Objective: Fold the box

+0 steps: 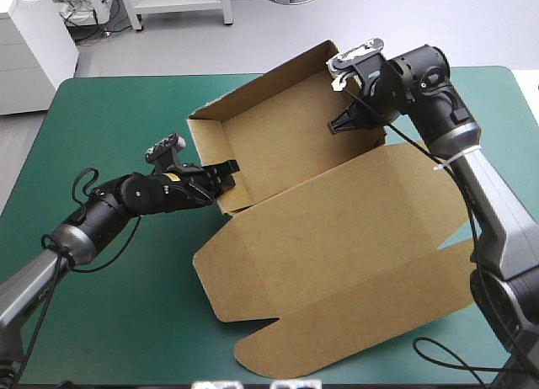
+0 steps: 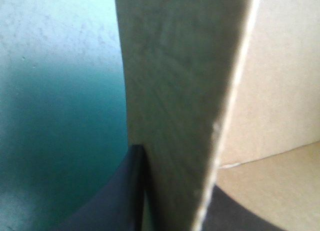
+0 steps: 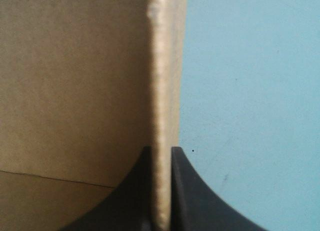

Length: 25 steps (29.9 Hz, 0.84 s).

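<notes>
**Both pincers on the walls**

The box sits mid-bench, half made. Its walls stand around the far part and the lid lies flat toward the near right. The left pincer is all but closed on the near end of the left wall, with the board between its fingers. The right pincer nips the right wall the same way. I'd say the side walls are being set up. Next, each probably needs folding inward and tucking, gently, without creasing the board.
</notes>
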Motion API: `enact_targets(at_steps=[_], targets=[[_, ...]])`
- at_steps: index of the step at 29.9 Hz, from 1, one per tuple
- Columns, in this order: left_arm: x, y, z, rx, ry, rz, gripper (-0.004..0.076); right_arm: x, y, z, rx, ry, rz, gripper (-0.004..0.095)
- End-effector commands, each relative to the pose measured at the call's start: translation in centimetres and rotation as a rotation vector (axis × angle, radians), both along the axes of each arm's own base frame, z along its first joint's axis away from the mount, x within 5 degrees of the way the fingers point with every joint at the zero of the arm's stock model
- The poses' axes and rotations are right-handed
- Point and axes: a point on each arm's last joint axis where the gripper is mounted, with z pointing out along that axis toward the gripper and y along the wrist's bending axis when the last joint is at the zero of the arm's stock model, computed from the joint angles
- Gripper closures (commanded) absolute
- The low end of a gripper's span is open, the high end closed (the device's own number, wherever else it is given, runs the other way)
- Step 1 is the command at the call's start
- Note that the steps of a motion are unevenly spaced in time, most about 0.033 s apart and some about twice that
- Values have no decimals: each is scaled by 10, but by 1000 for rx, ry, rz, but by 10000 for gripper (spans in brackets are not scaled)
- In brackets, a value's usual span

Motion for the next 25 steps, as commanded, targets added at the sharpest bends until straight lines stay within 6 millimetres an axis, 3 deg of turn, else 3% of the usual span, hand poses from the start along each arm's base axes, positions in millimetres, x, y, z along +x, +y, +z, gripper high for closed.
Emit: enact_targets(at_steps=[1,11,16,25], targets=[[-2,-1,27,-98,-81,43,732,-14,-4,30,70,-101,8,921],[-3,1,28,-20,-103,0,734,-14,-5,30,85,-92,-16,921],[-1,-1,45,19,-131,-50,734,-15,-9,27,76,-59,-83,921],[21,9,67,396,0,-80,734,-16,-4,18,162,10,-141,921]])
